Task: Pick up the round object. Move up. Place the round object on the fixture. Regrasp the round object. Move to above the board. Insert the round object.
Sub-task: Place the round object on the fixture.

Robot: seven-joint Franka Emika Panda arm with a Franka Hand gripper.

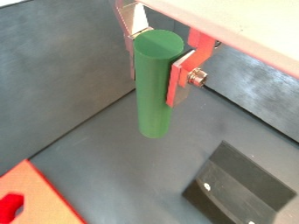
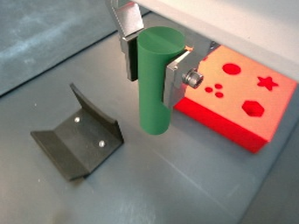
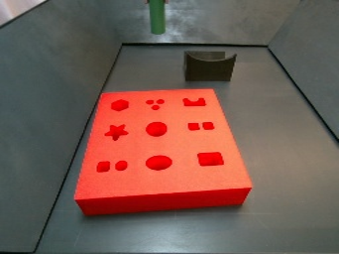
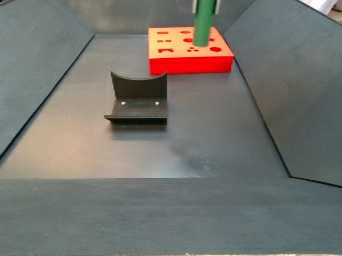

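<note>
My gripper (image 1: 160, 48) is shut on the round object (image 1: 156, 87), a green peg, near its top end; the peg hangs upright. Both wrist views show it gripped between the silver fingers (image 2: 184, 66), and the gripper (image 2: 158, 54) is well above the floor. Under the peg lies dark floor between the fixture (image 2: 79, 140) and the red board (image 2: 239, 96). In both side views the peg (image 3: 157, 17) (image 4: 205, 22) hangs high in the air and the gripper is cut off by the frame. The fixture (image 3: 208, 65) (image 4: 136, 98) is empty. The board (image 3: 166, 149) lies flat.
Sloping dark grey walls (image 4: 40, 90) enclose the floor on all sides. A corner of the board (image 1: 30, 197) and the fixture (image 1: 239, 188) show below the peg in a wrist view.
</note>
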